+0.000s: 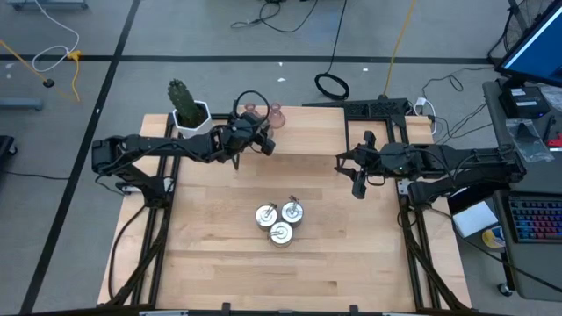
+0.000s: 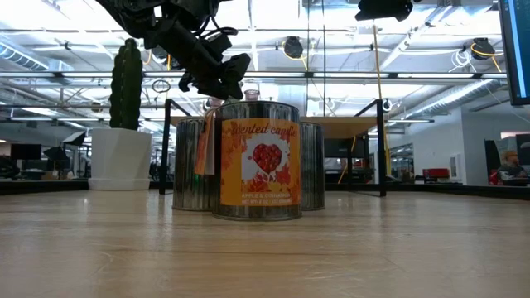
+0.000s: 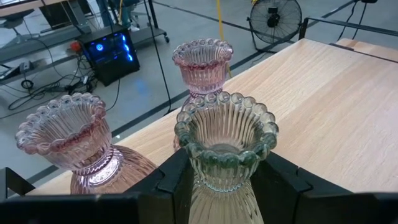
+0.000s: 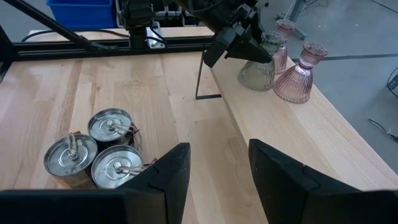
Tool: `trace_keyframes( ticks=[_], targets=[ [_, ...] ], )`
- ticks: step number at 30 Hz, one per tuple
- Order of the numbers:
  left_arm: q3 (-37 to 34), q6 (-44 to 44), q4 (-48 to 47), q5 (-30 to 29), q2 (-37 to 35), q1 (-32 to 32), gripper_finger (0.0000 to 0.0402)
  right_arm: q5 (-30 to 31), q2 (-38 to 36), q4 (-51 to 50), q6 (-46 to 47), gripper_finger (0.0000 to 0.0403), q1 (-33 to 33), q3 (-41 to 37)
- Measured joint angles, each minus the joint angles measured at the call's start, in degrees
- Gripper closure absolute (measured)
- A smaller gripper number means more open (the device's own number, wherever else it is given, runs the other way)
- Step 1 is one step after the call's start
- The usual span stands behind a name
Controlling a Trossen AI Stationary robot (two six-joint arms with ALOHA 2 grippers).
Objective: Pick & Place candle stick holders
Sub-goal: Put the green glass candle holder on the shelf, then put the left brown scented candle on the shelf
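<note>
Between fingers of left gripper [image 3: 224, 186]: olive-green glass holder [image 3: 225, 149] clamped around stem, upright, at table's far edge. Just beyond it, two pink glass holders [image 3: 202, 65] stood side by side, one [image 3: 74, 140] beside gripper. Three silvery candle tins [image 1: 279, 221] clustered mid-table, well apart from both grippers. Right gripper [image 4: 214, 171] held spread, empty, above bare wood at table's right side.

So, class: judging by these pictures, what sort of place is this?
Probably a robotics lab or workshop: a light wooden worktable, loose black floor cables, a black standing fan and a keyboard desk.
</note>
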Motion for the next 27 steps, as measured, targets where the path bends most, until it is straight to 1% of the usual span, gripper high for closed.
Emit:
trace_keyframes(
  ticks=[15,20,27],
  targets=[
    [0.0,-0.46,-0.36,-1.86,0.0,-0.95,0.0254,-0.04,0.0,0.0,0.19,0.0248,0.0,0.0],
    [0.0,-2.2,-0.82,-2.0,0.02,-1.11,0.0228,-0.07,0.0,-0.02,0.19,0.0248,0.0,0.0],
    [0.0,-1.94,-0.9,-1.98,0.02,-1.51,0.0181,-0.07,0.0,-0.02,0.01,0.0248,0.0,0.0]
  ],
)
